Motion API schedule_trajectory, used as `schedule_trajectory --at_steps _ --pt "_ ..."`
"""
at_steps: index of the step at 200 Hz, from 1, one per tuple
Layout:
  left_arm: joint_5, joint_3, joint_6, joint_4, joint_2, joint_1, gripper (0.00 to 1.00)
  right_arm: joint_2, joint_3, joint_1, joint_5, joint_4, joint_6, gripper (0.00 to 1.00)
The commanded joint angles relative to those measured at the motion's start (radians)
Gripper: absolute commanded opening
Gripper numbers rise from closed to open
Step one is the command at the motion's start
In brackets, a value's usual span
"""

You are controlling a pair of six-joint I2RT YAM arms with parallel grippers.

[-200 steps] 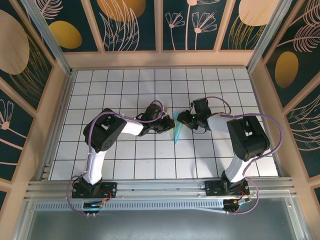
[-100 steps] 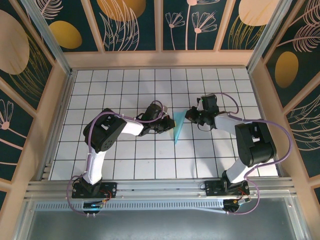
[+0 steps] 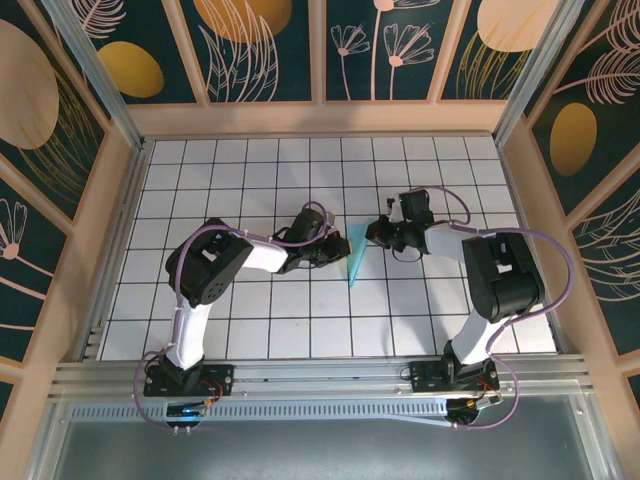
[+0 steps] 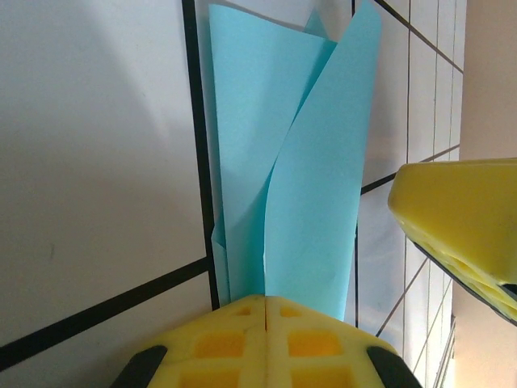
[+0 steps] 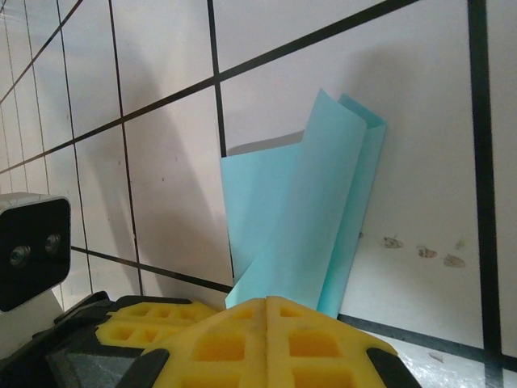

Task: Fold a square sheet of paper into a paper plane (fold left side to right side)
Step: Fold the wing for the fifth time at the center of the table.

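left gripper (image 4: 266, 299) has its fingers pressed together, seemingly nipping one end of the paper plane (image 4: 311, 202). right gripper (image 5: 267, 301) is closed too; whether it holds an edge i cannot tell. the plane lies between them on the grid table (image 3: 250, 170), point toward the bases, left arm nearer.

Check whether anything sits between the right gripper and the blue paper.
Nothing visible does. The shut right gripper faces the folded sheet of paper directly, with bare table beside it. The left gripper is shut on the sheet's edge.
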Motion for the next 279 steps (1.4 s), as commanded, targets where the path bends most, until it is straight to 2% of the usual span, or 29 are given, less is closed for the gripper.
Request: schedule_trajectory --at_steps 1,196,279 --pt "-0.133 -0.042 0.017 -0.108 0.028 0.017 0.00 0.026 0.030 0.005 -0.027 0.031 -0.025 0.00" --pt "-0.147 -0.044 0.007 -0.116 0.027 0.018 0.00 0.101 0.030 0.018 -0.012 0.039 -0.035 0.00" --pt "-0.165 -0.040 -0.020 -0.128 0.049 0.018 0.00 0.116 0.016 0.019 0.039 0.002 -0.020 0.00"
